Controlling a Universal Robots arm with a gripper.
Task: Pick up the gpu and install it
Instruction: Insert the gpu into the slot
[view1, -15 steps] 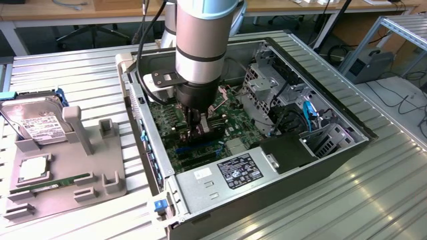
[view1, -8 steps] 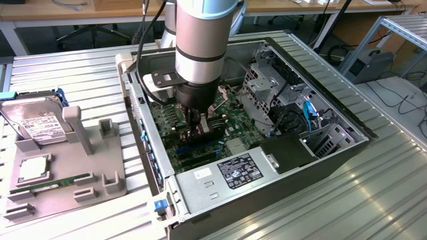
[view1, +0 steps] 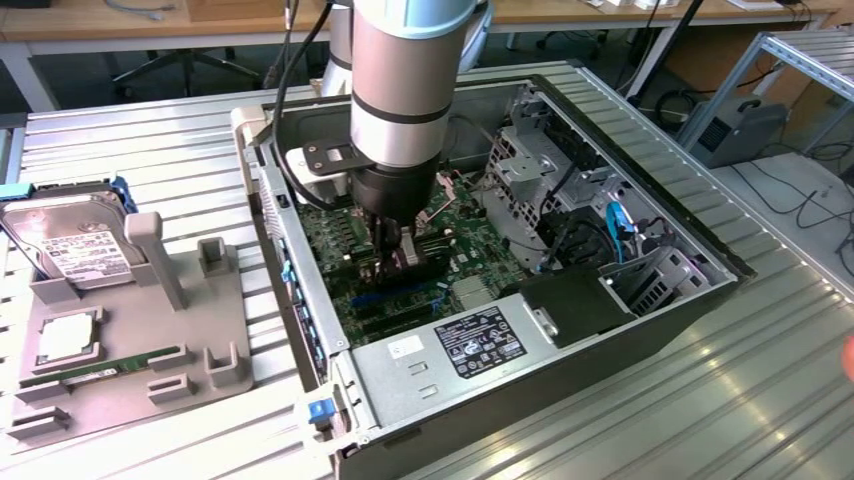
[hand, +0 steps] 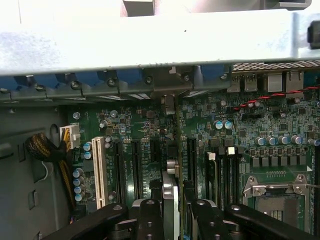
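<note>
While I reach into the open computer case (view1: 641, 330) | my claw (hand: 172, 207) pinches the gpu (hand: 170, 175) edge-on | card stands upright over the motherboard (hand: 250, 135) slots

Exterior view: set high and well back, looking down at an angle over the ribbed worktop (view1: 747, 400) onto the open computer case (view1: 641, 330), arm entering from 12 o'clock. Wrist view: very near, facing down onto the motherboard (hand: 250, 135), with the case's rear wall at the top. Both views share the motherboard.
</note>
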